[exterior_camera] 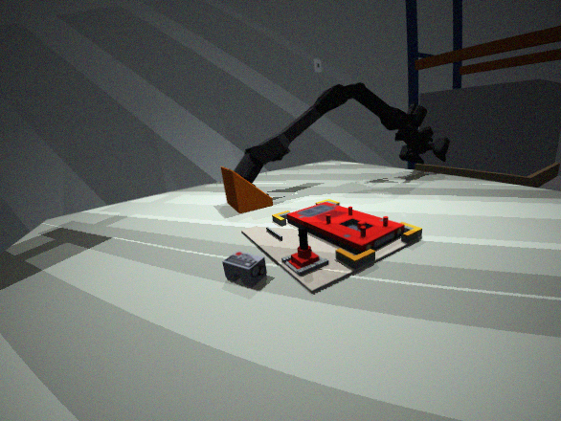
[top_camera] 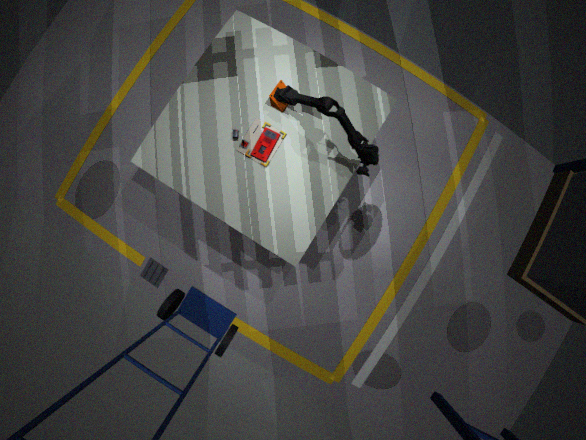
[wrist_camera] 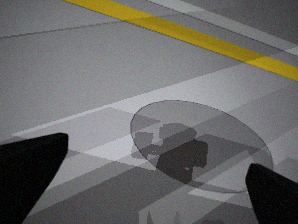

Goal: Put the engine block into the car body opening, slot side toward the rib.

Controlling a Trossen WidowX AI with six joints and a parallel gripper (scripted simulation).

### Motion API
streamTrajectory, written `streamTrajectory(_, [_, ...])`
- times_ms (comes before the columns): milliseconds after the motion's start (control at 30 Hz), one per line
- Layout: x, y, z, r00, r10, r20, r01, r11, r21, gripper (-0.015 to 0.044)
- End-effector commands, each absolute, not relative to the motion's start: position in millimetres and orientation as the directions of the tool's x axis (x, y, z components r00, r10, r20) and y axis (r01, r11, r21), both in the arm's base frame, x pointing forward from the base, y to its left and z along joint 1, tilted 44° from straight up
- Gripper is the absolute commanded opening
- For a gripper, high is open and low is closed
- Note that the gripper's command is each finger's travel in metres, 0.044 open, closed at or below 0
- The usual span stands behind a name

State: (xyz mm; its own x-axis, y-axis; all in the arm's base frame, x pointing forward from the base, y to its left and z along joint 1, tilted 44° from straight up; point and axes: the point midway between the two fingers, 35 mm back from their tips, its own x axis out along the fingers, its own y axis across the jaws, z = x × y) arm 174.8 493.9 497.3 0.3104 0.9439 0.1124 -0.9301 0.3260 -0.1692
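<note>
One hand (top_camera: pixel 364 171) (exterior_camera: pixel 424 154) (wrist_camera: pixel 157 157) wide open, empty; one engine block (top_camera: pixel 235 134) (exterior_camera: pixel 244 268); four pegs (exterior_camera: pixel 363 232).

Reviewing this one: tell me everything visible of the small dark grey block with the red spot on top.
The small dark grey block, presumably the engine block, is boxy, with a paler, marked top bearing a red spot near one edge. One end shows a dark round feature, and its underside looks notched. Its material is unclear, perhaps plastic or metal. It rests top up on the pale table, beside the thin beige board without touching it. Nothing grips it.
</note>
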Motion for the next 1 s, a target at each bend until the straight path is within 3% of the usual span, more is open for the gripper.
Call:
streamTrajectory(0, [203,483,491,0.376,0.922,0.094,-0.912,0.386,-0.139,0.0440])
streamTrajectory(433, [259,438,500,0.507,0.857,0.089,-0.845,0.515,-0.144,0.0440])
streamTrajectory(967, [350,397,447,0.629,0.775,-0.061,-0.775,0.631,0.036,0.0440])
